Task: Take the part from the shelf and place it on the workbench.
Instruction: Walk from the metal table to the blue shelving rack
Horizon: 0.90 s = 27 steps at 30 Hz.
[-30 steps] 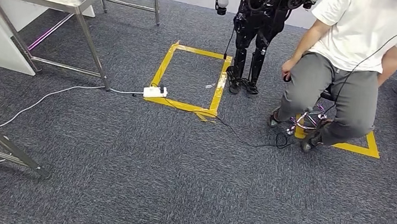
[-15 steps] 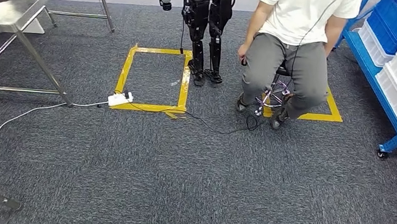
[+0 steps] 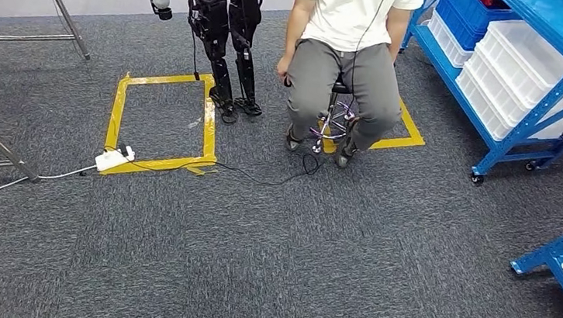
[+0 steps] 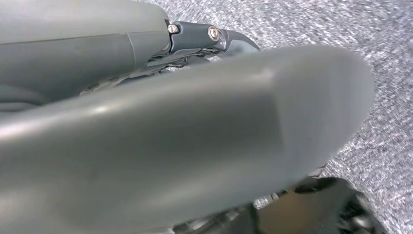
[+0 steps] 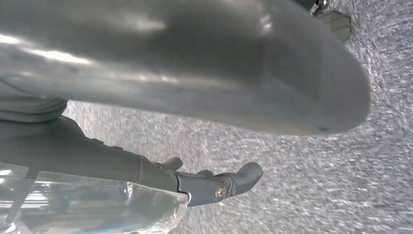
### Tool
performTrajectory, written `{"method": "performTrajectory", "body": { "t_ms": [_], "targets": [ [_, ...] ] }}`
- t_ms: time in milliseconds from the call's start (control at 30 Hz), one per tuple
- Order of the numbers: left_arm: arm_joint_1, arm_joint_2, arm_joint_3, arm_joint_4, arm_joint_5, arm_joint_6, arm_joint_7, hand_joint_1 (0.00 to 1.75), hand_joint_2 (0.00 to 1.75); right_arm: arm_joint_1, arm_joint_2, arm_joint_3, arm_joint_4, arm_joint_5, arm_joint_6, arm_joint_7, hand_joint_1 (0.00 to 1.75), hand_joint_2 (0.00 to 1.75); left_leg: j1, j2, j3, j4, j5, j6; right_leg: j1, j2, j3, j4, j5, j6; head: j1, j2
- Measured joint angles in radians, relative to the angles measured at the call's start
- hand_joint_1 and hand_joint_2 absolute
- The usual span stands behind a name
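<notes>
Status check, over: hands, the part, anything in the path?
Both hands low over carpet; left hand grip unreadable, right hand open. Part not identified; blue shelf ahead right. Seated person, floor cable ahead left.

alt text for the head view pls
A person sits on a stool on grey carpet, facing the camera, beside a standing black humanoid robot. Blue shelving with white bins stands at right; a yellow tape square and white power strip lie at left.
</notes>
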Motion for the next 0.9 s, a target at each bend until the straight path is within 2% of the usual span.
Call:
{"method": "performTrajectory", "body": {
  "t_ms": [67, 100, 133, 167, 200, 233, 267, 300, 333, 367, 433, 467, 500, 533, 567, 600, 633, 667, 700, 733, 800, 833, 867, 900],
  "targets": [
    [0.002, -0.002, 0.001, 0.0, 0.0, 0.003, 0.003, 0.0, 0.0, -0.003, -0.001, 0.0, 0.0, 0.003, 0.001, 0.001, 0.0, 0.0, 0.001, 0.032, 0.005, -0.01, 0.004, 0.005, -0.001, -0.056, -0.058, 0.111, -0.055, -0.002, 0.004, 0.0],
    [0.003, -0.002, 0.002, 0.0, 0.0, 0.004, 0.004, 0.0, 0.0, -0.005, -0.002, 0.0, 0.0, 0.004, 0.002, 0.002, 0.0, 0.0, 0.001, 0.049, 0.005, -0.009, 0.004, 0.006, -0.004, -0.069, -0.093, 0.178, -0.083, 0.001, 0.006, 0.0],
    [0.004, -0.003, 0.003, 0.0, 0.0, 0.005, 0.006, 0.0, 0.0, -0.004, -0.003, 0.0, 0.0, 0.005, 0.004, 0.002, 0.0, 0.0, 0.001, 0.065, 0.004, -0.009, 0.002, 0.005, -0.01, -0.074, -0.119, 0.226, -0.099, 0.007, 0.007, 0.0],
    [0.004, -0.003, 0.003, 0.0, 0.0, 0.006, 0.007, 0.0, 0.0, -0.003, -0.004, 0.0, 0.0, 0.006, 0.006, 0.004, 0.0, 0.0, 0.002, 0.079, 0.004, -0.009, 0.0, 0.003, -0.016, -0.078, -0.126, 0.241, -0.099, 0.018, 0.008, 0.0],
    [0.004, -0.004, 0.004, 0.0, 0.0, 0.006, 0.008, 0.0, 0.0, -0.001, -0.005, 0.0, 0.0, 0.006, 0.007, 0.004, 0.0, 0.0, 0.004, 0.092, 0.006, -0.009, -0.002, -0.001, -0.023, -0.084, -0.111, 0.213, -0.083, 0.031, 0.009, 0.0],
    [0.004, -0.004, 0.004, 0.0, -0.001, 0.006, 0.008, 0.0, 0.0, 0.001, -0.006, 0.0, 0.0, 0.008, 0.008, 0.005, 0.0, 0.0, 0.006, 0.104, 0.009, -0.008, -0.006, -0.007, -0.03, -0.097, -0.075, 0.149, -0.058, 0.046, 0.008, 0.0],
    [0.004, -0.004, 0.004, 0.0, -0.001, 0.006, 0.008, 0.0, 0.0, 0.001, -0.006, 0.0, 0.0, 0.01, 0.008, 0.006, 0.0, 0.0, 0.006, 0.115, 0.013, -0.006, -0.01, -0.014, -0.037, -0.126, -0.035, 0.075, -0.031, 0.057, 0.01, 0.0],
    [0.004, -0.003, 0.005, 0.0, -0.002, 0.006, 0.008, 0.0, 0.0, 0.0, -0.006, 0.0, 0.0, 0.012, 0.009, 0.006, 0.0, 0.0, 0.004, 0.127, 0.018, -0.004, -0.017, -0.024, -0.038, -0.153, 0.0, 0.015, -0.009, 0.061, 0.012, 0.0],
    [0.004, -0.002, 0.006, 0.0, -0.003, 0.006, 0.01, 0.0, 0.0, -0.002, -0.005, 0.0, 0.0, 0.014, 0.009, 0.006, 0.0, 0.0, 0.001, 0.137, 0.024, -0.002, -0.024, -0.032, -0.038, -0.173, 0.022, -0.022, 0.004, 0.058, 0.01, 0.0],
    [0.003, -0.002, 0.006, 0.0, -0.004, 0.006, 0.011, 0.0, 0.0, -0.004, -0.004, 0.0, 0.0, 0.014, 0.01, 0.007, 0.0, 0.0, -0.001, 0.147, 0.031, -0.001, -0.03, -0.039, -0.036, -0.181, 0.03, -0.033, 0.009, 0.05, 0.008, 0.0],
    [0.0, -0.002, 0.008, 0.0, -0.005, 0.007, 0.013, 0.0, 0.0, -0.004, -0.005, 0.0, 0.0, 0.015, 0.01, 0.007, 0.0, 0.0, 0.004, 0.165, 0.041, -0.003, -0.038, -0.05, -0.033, -0.155, 0.029, -0.033, 0.01, 0.031, 0.0, 0.0],
    [-0.003, -0.003, 0.008, 0.0, -0.007, 0.008, 0.014, 0.0, 0.0, -0.004, -0.006, 0.0, 0.0, 0.016, 0.01, 0.008, 0.0, 0.0, 0.01, 0.157, 0.043, 0.003, -0.047, -0.055, -0.034, -0.143, 0.03, -0.034, 0.011, 0.023, -0.002, 0.0],
    [-0.004, -0.004, 0.008, 0.0, -0.009, 0.008, 0.014, 0.0, 0.0, -0.004, -0.007, 0.0, 0.0, 0.017, 0.01, 0.008, 0.0, 0.0, 0.014, 0.133, 0.036, 0.026, -0.067, -0.059, -0.034, -0.13, 0.03, -0.034, 0.011, 0.014, -0.003, 0.0],
    [-0.004, -0.004, 0.009, 0.0, -0.011, 0.008, 0.014, 0.0, 0.0, -0.004, -0.008, 0.0, 0.0, 0.018, 0.01, 0.009, 0.0, 0.0, 0.017, 0.102, 0.017, 0.071, -0.097, -0.062, -0.035, -0.117, 0.032, -0.035, 0.013, 0.005, -0.005, 0.0],
    [-0.004, -0.004, 0.009, 0.001, -0.012, 0.008, 0.014, 0.0, 0.0, -0.005, -0.008, 0.0, 0.0, 0.02, 0.01, 0.01, 0.0, 0.0, 0.018, 0.068, -0.014, 0.138, -0.135, -0.061, -0.032, -0.105, 0.031, -0.035, 0.013, -0.001, -0.006, 0.0],
    [-0.002, -0.004, 0.009, 0.001, -0.013, 0.008, 0.015, 0.0, 0.0, -0.006, -0.008, 0.0, 0.0, 0.02, 0.01, 0.011, 0.0, 0.0, 0.017, 0.048, -0.053, 0.214, -0.169, -0.057, -0.028, -0.091, 0.031, -0.035, 0.013, -0.006, -0.007, 0.0],
    [0.0, -0.004, 0.01, 0.002, -0.013, 0.008, 0.016, 0.0, 0.0, -0.007, -0.008, 0.0, 0.0, 0.02, 0.01, 0.011, 0.0, 0.0, 0.016, 0.04, -0.088, 0.277, -0.189, -0.054, -0.024, -0.075, 0.031, -0.035, 0.013, -0.008, -0.007, 0.0],
    [0.002, -0.004, 0.01, 0.002, -0.013, 0.007, 0.016, 0.0, 0.0, -0.006, -0.008, 0.0, 0.0, 0.02, 0.01, 0.012, 0.0, 0.0, 0.016, 0.037, -0.11, 0.308, -0.187, -0.049, -0.02, -0.058, 0.032, -0.035, 0.012, -0.009, -0.007, 0.0],
    [0.003, -0.004, 0.01, 0.003, -0.013, 0.007, 0.017, 0.0, 0.0, -0.005, -0.008, 0.0, 0.0, 0.02, 0.01, 0.012, 0.0, 0.0, 0.014, 0.035, -0.113, 0.298, -0.164, -0.042, -0.017, -0.041, 0.035, -0.035, 0.012, -0.009, -0.007, 0.0],
    [0.004, -0.004, 0.01, 0.003, -0.013, 0.007, 0.017, 0.0, 0.0, -0.004, -0.008, 0.0, 0.0, 0.02, 0.01, 0.013, 0.0, 0.0, 0.012, 0.028, -0.098, 0.25, -0.124, -0.034, -0.015, -0.025, 0.037, -0.035, 0.012, -0.009, -0.007, 0.0],
    [0.004, -0.003, 0.01, 0.003, -0.013, 0.008, 0.017, 0.0, 0.0, -0.004, -0.008, 0.0, 0.0, 0.02, 0.009, 0.013, 0.0, 0.0, 0.007, -0.011, -0.043, 0.112, -0.046, -0.018, -0.012, 0.003, 0.04, -0.034, 0.013, -0.008, -0.007, 0.0],
    [0.003, -0.002, 0.01, 0.004, -0.013, 0.008, 0.017, 0.0, 0.0, -0.004, -0.007, 0.0, 0.0, 0.02, 0.009, 0.013, 0.0, 0.0, 0.004, -0.026, -0.023, 0.063, -0.026, -0.014, -0.011, 0.014, 0.04, -0.034, 0.013, -0.006, -0.007, 0.0],
    [0.002, -0.001, 0.011, 0.004, -0.013, 0.008, 0.017, 0.0, 0.0, -0.004, -0.006, 0.0, 0.0, 0.02, 0.009, 0.013, 0.0, 0.0, 0.001, -0.034, -0.013, 0.037, -0.018, -0.011, -0.01, 0.024, 0.038, -0.034, 0.014, -0.004, -0.006, 0.0],
    [0.001, -0.001, 0.011, 0.004, -0.013, 0.008, 0.017, 0.0, 0.0, -0.003, -0.005, 0.0, 0.0, 0.02, 0.009, 0.013, 0.0, 0.0, -0.003, -0.029, -0.011, 0.031, -0.019, -0.011, -0.009, 0.033, 0.035, -0.036, 0.016, 0.0, -0.006, 0.0]
  ]
}}
